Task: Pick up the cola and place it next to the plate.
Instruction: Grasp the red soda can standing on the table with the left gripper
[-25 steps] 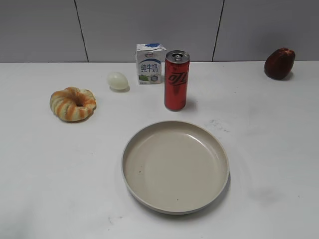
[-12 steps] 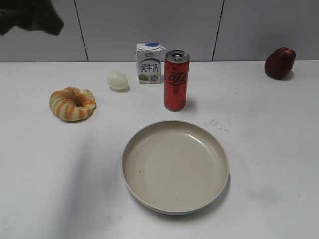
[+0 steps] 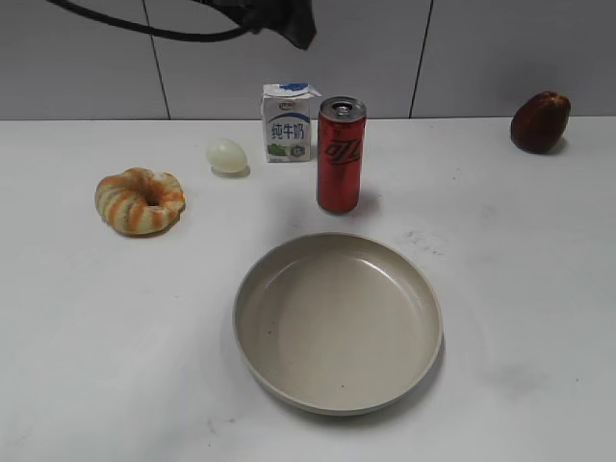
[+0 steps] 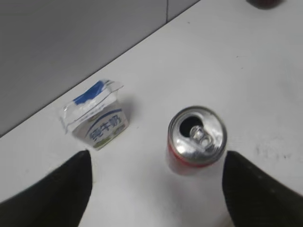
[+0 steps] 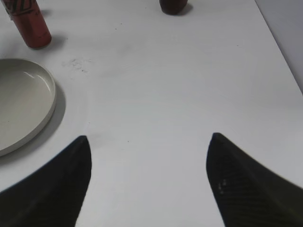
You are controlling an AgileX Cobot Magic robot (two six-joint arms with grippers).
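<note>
The cola (image 4: 196,140) stands upright below and between the widely spread fingers (image 4: 52,194) of the left gripper (image 3: 284,21), beyond the plate (image 3: 338,320). A milk carton (image 4: 96,115) sits beside it. The right gripper (image 5: 147,182) also gapes wide.

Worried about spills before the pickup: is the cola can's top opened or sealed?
Opened. The left wrist view shows a dark hole in the cola can's silver lid beside the tab. It stands upright; contents cannot be seen.
</note>
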